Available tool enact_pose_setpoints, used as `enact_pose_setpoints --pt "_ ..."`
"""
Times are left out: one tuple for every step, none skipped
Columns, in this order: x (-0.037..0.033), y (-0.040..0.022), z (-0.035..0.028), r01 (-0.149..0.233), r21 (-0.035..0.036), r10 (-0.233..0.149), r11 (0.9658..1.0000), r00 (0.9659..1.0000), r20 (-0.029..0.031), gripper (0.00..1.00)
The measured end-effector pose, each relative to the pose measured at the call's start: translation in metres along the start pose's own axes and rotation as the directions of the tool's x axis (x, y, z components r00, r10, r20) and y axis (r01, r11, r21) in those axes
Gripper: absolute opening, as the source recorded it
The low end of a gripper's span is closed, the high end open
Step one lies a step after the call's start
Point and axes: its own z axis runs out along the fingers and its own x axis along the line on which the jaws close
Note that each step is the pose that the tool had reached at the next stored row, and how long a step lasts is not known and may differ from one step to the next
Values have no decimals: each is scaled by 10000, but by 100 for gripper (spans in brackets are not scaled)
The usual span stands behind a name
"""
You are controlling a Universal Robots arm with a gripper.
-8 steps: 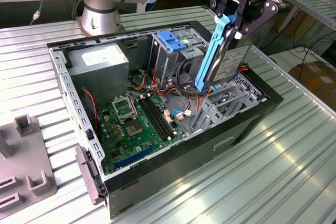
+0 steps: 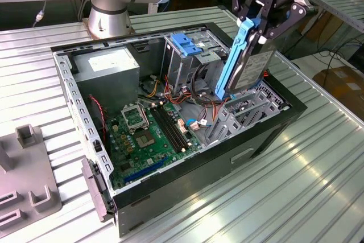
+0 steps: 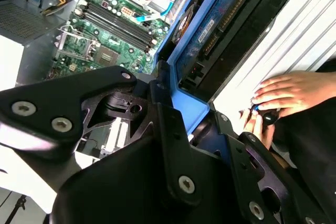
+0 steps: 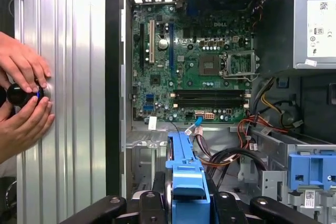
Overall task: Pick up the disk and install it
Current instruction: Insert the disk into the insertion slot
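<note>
Above open computer case [image 2: 193, 177] on ribbed metal table [image 2: 301, 186], gripper [image 2: 259, 29] clamps disk [image 2: 251, 71], tilted; person's hands [image 4: 21, 66] on table.

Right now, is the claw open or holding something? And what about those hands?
Claw: closed on the disk, over the open computer case.
A person's hands: both around a small black round thing.

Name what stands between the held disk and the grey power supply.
In the exterior view, the metal drive cage, topped by a blue bracket, stands between the disk and the power supply.
</note>
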Motion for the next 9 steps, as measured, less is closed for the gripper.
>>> enact_pose_setpoints --pt "36 -4 7 0 0 0 10000 10000 0 37" --pt "61 -7 11 0 0 0 10000 10000 -2 37" --pt "80 -11 15 0 0 0 10000 10000 -2 37" --pt "95 -17 20 0 -1 0 10000 10000 -1 37" --pt "103 -26 24 0 0 0 10000 10000 -1 37" --pt "109 -42 28 0 0 0 10000 10000 -2 37" --pt "113 -61 35 0 0 0 10000 10000 0 37" --pt "115 -79 40 0 0 0 10000 10000 -1 37" --pt "121 -130 55 0 0 0 10000 10000 -1 37"
